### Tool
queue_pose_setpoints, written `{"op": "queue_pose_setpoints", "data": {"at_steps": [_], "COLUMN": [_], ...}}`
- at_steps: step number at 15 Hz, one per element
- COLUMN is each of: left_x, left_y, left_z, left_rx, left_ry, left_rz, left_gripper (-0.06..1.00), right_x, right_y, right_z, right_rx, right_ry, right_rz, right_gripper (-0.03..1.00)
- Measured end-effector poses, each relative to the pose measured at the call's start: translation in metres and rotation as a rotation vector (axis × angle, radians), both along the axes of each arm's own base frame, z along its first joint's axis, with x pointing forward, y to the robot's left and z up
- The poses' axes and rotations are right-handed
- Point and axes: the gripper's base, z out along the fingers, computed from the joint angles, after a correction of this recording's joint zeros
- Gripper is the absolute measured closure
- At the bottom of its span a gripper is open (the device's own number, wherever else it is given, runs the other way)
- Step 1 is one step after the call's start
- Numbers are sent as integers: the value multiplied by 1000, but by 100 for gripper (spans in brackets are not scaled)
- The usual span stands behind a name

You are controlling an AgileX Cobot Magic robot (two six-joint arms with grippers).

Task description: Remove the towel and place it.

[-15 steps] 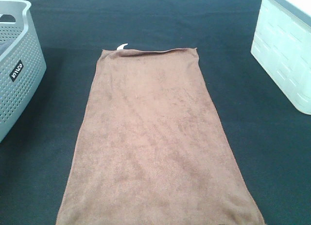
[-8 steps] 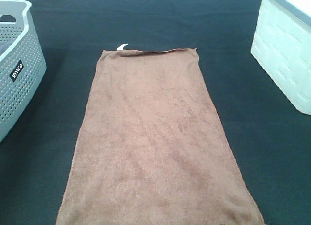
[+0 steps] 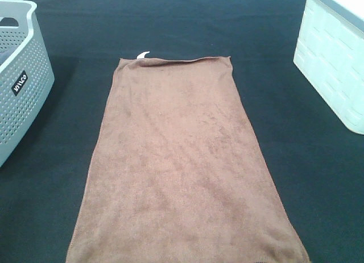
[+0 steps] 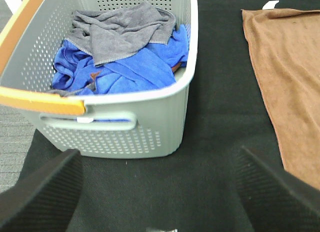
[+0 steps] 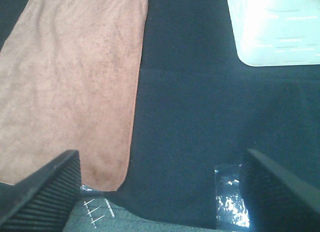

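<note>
Exterior high: towel [image 3: 182,166] flat | left claw [image 4: 160,192], right claw [image 5: 160,192] apart, empty, out of view.

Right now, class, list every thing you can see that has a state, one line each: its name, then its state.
Large brown terry-cloth towel: spread flat on the black table cloth, white tag at its far corner.
Grey perforated plastic basket: upright, holding crumpled blue and grey cloths.
White plastic bin: upright at the right; inside hidden.
Left tool: open, holding nothing.
Right tool: open, holding nothing.
</note>
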Motion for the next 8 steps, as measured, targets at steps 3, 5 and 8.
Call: {"op": "queue_pose_setpoints", "data": {"at_steps": [3, 5, 8], "left_x": [-36, -44, -68], "left_y": [-4, -5, -8], "left_z": [-24, -23, -30], "left_rx": [9, 15, -5], "left_ry": [-98, -146, -99], "left_rz": [0, 0, -6], "left_gripper": [16, 16, 16], "right_x": [-17, -22, -29], "right_y": [-2, -2, -2], "right_z": [-25, -31, -46], "right_rx": [-32, -33, -32], "right_ry": [-66, -91, -116], "right_rz": [-1, -3, -4], "right_gripper": [18, 18, 18]}}
